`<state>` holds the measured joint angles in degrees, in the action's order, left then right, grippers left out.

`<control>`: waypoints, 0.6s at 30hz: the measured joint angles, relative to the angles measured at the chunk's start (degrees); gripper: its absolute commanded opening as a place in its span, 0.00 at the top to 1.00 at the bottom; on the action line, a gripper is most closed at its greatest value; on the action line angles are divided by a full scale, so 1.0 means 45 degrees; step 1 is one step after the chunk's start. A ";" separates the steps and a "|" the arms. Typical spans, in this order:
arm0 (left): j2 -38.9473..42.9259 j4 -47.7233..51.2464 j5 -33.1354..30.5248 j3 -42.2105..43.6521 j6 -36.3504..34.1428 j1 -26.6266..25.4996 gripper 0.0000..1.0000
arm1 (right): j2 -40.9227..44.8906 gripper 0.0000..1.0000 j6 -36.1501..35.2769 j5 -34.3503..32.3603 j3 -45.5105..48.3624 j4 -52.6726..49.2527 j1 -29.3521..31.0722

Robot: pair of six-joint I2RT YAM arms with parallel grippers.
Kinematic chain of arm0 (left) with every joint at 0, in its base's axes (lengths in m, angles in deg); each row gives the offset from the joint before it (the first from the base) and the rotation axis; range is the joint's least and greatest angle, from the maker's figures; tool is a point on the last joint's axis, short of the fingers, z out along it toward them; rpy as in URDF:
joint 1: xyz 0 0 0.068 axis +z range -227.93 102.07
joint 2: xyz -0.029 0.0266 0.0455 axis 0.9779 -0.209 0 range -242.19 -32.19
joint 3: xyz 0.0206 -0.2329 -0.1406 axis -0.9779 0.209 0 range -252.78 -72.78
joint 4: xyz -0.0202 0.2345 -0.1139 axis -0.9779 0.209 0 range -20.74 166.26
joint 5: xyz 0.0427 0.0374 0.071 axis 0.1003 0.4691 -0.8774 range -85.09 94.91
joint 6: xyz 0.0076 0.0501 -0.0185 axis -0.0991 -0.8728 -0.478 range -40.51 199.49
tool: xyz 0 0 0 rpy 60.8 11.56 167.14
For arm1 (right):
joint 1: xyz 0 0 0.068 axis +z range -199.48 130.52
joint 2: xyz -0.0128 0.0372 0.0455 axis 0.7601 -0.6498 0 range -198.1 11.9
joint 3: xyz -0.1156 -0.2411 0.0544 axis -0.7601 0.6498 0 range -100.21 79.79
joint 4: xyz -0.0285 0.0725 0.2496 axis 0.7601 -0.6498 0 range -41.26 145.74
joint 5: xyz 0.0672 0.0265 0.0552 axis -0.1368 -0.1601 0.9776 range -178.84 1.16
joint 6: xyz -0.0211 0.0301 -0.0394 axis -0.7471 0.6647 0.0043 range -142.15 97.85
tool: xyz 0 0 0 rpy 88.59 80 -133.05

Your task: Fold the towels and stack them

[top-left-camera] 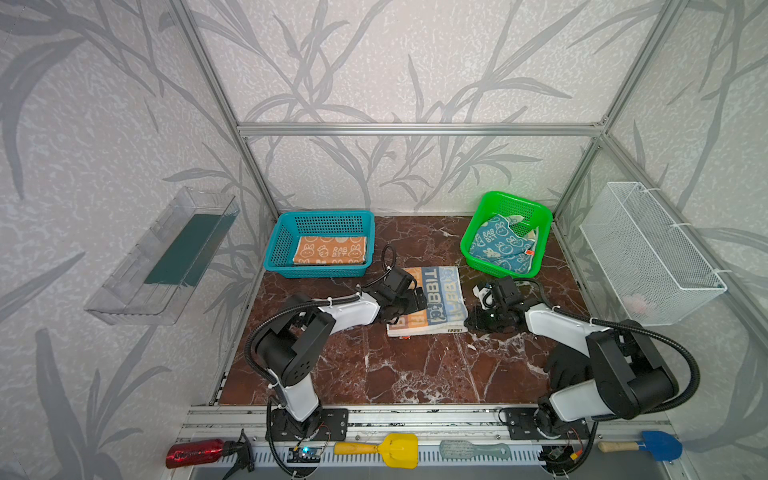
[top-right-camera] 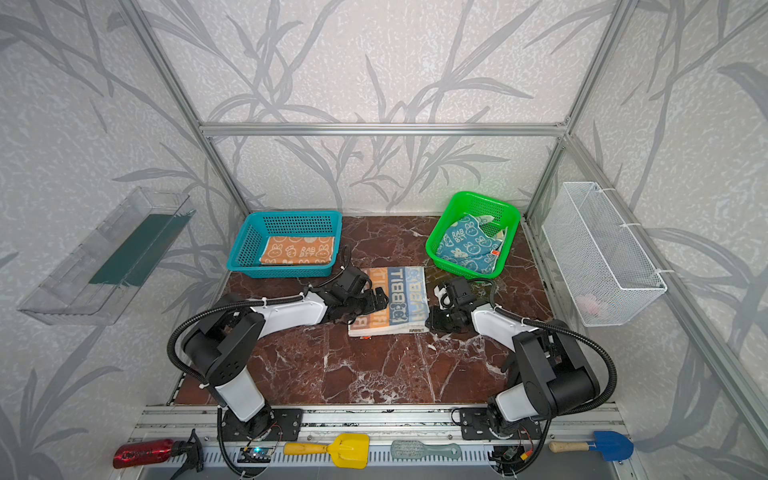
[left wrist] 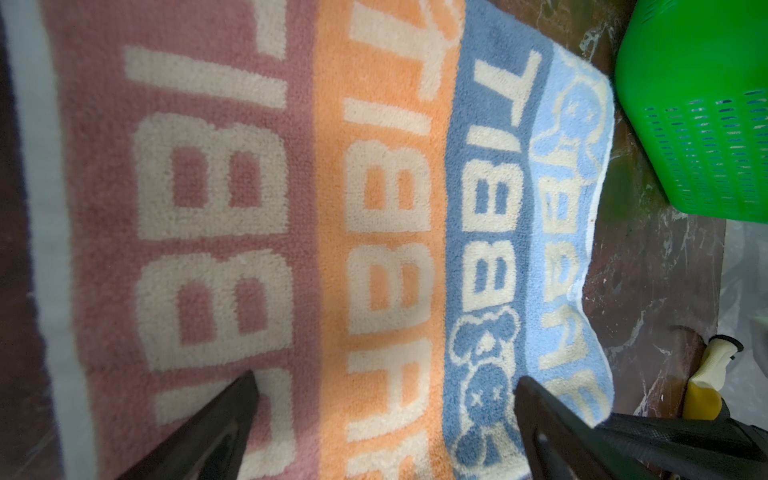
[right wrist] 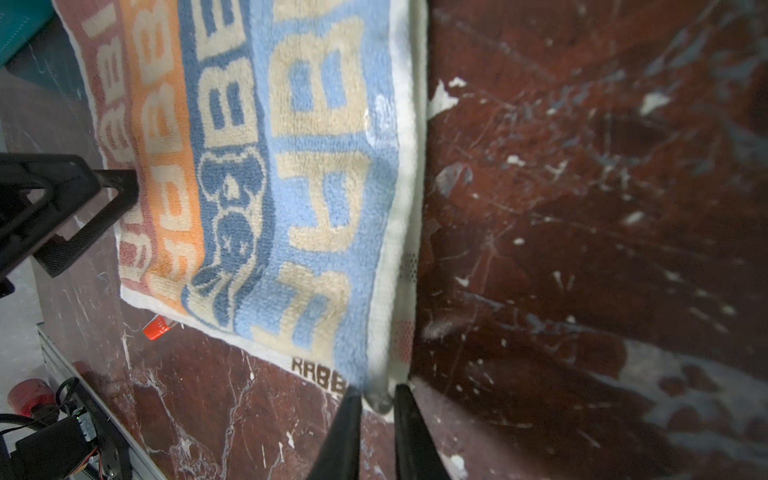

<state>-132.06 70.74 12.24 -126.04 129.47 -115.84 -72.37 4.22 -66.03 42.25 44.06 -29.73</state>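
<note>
The striped towel [top-left-camera: 442, 297] [top-right-camera: 409, 297] with "RABBIT" letters lies flat on the marble table between the two arms. My left gripper [top-left-camera: 415, 300] [left wrist: 384, 378] is open and low over the towel's left part, one finger over the pink stripe and the other over the blue. My right gripper [top-left-camera: 469, 322] [right wrist: 377, 392] is part open at the towel's near right corner, which sits between its fingertips. The orange towel [top-left-camera: 330, 250] lies folded in the teal basket [top-left-camera: 324, 216]. The teal-blue towel [top-left-camera: 500, 245] lies crumpled in the green basket [top-left-camera: 519, 203].
A white wire basket [top-left-camera: 648, 253] hangs on the right wall and a clear tray [top-left-camera: 166, 257] on the left wall. A red bottle [top-left-camera: 195, 453], a yellow shovel [top-left-camera: 395, 449], a brush [top-left-camera: 473, 451] and a blue shovel [top-left-camera: 660, 445] lie along the front rail.
</note>
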 measured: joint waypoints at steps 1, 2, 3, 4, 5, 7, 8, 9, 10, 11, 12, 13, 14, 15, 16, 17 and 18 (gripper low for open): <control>0.0000 -0.0019 0.0000 0.0015 0.0000 0.0000 0.01 | 0.0000 0.82 -0.0029 -0.0058 -0.0068 -0.0024 0.0000; 0.0000 -0.0029 -0.0005 0.0015 0.0000 0.0000 0.01 | -0.0005 0.82 -0.0063 -0.0073 -0.0117 -0.0034 0.0000; 0.0000 -0.0039 -0.0015 0.0024 0.0000 0.0000 0.01 | -0.0010 0.82 -0.0073 -0.0083 -0.0170 -0.0034 0.0000; 0.0005 -0.0044 -0.0034 0.0029 0.0000 0.0000 0.01 | -0.0024 0.82 -0.0092 -0.0087 -0.0219 -0.0034 0.0000; 0.0005 -0.0049 -0.0044 0.0029 0.0000 0.0000 0.01 | -0.0039 0.82 -0.0107 -0.0087 -0.0243 -0.0029 0.0000; 0.0005 -0.0053 -0.0049 0.0034 0.0000 0.0000 0.01 | -0.0146 0.83 -0.0121 -0.0083 -0.0277 -0.0019 0.0000; 0.0005 -0.0049 -0.0053 0.0034 0.0000 -0.0005 0.01 | -0.0223 0.85 -0.0121 -0.0083 -0.0282 -0.0015 0.0000; 0.0005 -0.0053 -0.0063 0.0034 0.0000 -0.0005 0.01 | -0.0301 0.89 -0.0131 -0.0078 -0.0282 -0.0015 0.0000; 0.0005 -0.0053 -0.0078 0.0034 0.0000 -0.0005 0.01 | -0.0369 0.93 -0.0136 -0.0073 -0.0282 -0.0015 0.0000; 0.0005 -0.0049 -0.0092 0.0034 0.0000 -0.0005 0.01 | -0.0408 0.95 -0.0141 -0.0068 -0.0282 -0.0019 0.0000; 0.0005 -0.0049 -0.0102 0.0034 -0.0005 -0.0005 0.01 | -0.0413 0.97 -0.0146 -0.0063 -0.0282 -0.0019 0.0000; 0.0005 -0.0049 -0.0136 0.0034 -0.0005 -0.0005 0.01 | -0.0408 0.98 -0.0141 -0.0063 -0.0282 -0.0010 0.0000; 0.0005 -0.0049 -0.0151 0.0034 -0.0005 -0.0005 0.01 | -0.0403 0.99 -0.0151 -0.0058 -0.0282 -0.0015 0.0000; 0.0005 -0.0049 -0.0180 0.0034 -0.0005 -0.0005 0.01 | -0.0389 1.00 -0.0155 -0.0063 -0.0282 -0.0029 0.0000; 0.0005 -0.0049 -0.0199 0.0034 -0.0010 -0.0005 0.01 | -0.0335 1.00 -0.0160 -0.0063 -0.0272 -0.0063 0.0000; 0.0005 -0.0049 -0.0223 0.0034 -0.0005 -0.0005 0.01 | -0.0233 1.00 -0.0165 -0.0063 -0.0267 -0.0112 0.0000; 0.0005 -0.0049 -0.0243 0.0034 -0.0010 -0.0005 0.01 | -0.0063 1.00 -0.0175 -0.0058 -0.0257 -0.0165 0.0000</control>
<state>-132.04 70.52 11.15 -125.88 129.43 -115.87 -72.66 3.43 -66.29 41.09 43.31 -29.73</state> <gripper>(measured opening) 0.990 0.048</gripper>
